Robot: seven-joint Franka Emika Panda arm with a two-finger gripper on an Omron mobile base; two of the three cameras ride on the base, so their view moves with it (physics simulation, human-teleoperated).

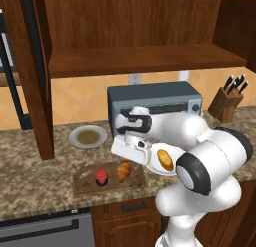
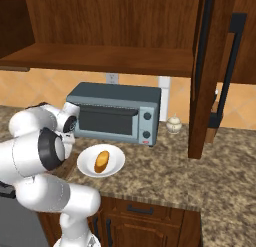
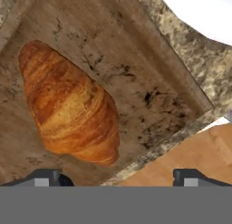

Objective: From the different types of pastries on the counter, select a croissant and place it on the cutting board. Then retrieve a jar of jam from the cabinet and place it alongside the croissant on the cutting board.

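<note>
on the counter (image 1: 30, 178), croissant (image 3: 68, 105) lies near the cutting board (image 3: 149, 73) edge, gripper (image 3: 118, 177) spread apart.

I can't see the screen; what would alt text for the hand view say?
A croissant lies on a stained wooden cutting board, close below the open end effector, untouched. Speckled counter and a white plate's edge show beyond the board.

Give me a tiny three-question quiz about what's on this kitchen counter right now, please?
1. True or false: the croissant lies on the cutting board.
2. What sits beside it on the board: A) knife block, B) jar of jam, C) saucer?
3. Where is the golden oval pastry?

Key: 1 true. 2 B. 3 On the white plate in front of the toaster oven.
</note>
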